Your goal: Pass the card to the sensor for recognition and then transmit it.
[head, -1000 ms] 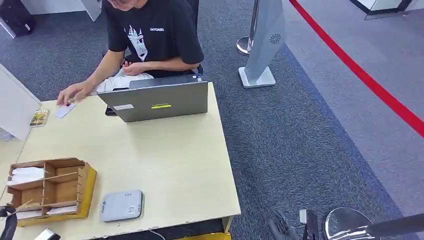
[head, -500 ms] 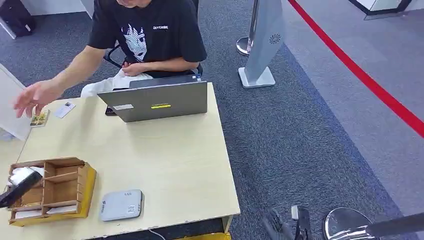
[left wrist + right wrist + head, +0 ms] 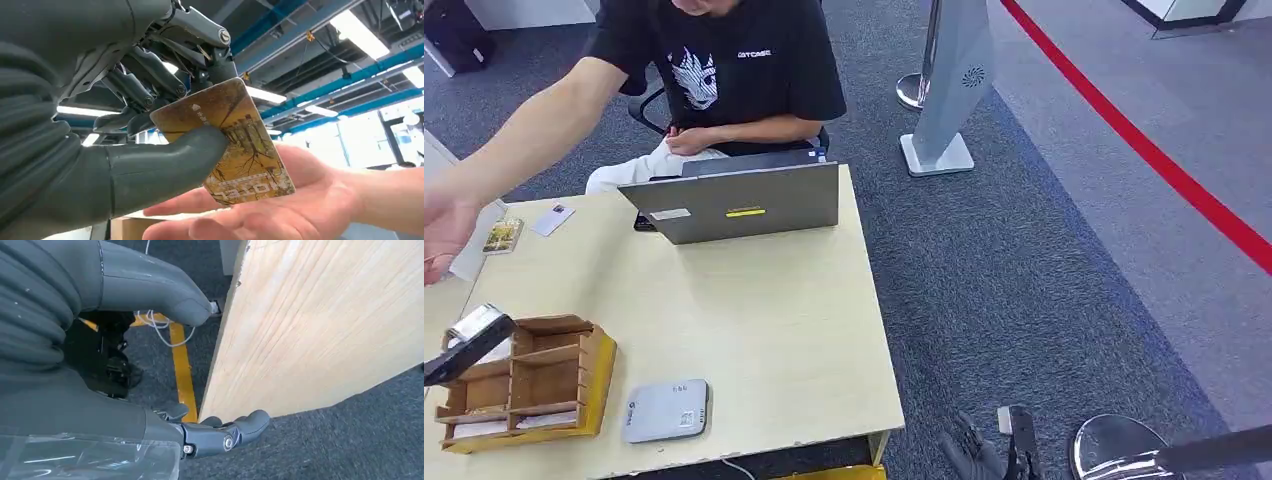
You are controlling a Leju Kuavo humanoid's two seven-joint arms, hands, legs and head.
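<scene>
My left hand (image 3: 125,165) pinches a golden-brown card (image 3: 235,145) between thumb and fingers, raised in the air. A person's open palm (image 3: 280,210) lies just under the card. In the head view my left arm (image 3: 469,343) comes in at the left edge above the wooden organiser (image 3: 534,385), and the person's hand (image 3: 439,230) reaches toward it. The grey card sensor (image 3: 667,410) lies flat near the table's front edge. My right hand (image 3: 989,455) hangs beside the table with nothing in it, its fingers (image 3: 225,432) loosely apart.
A person in a black T-shirt (image 3: 744,70) sits behind a grey laptop (image 3: 734,200) at the table's far side. Two more cards (image 3: 552,219) lie at the far left corner. A stanchion base (image 3: 1114,448) stands on the carpet by my right hand.
The person's hand left the cards at the far left corner and swung out toward my left hand. My left arm rose beside the organiser. The right hand barely shifted.
</scene>
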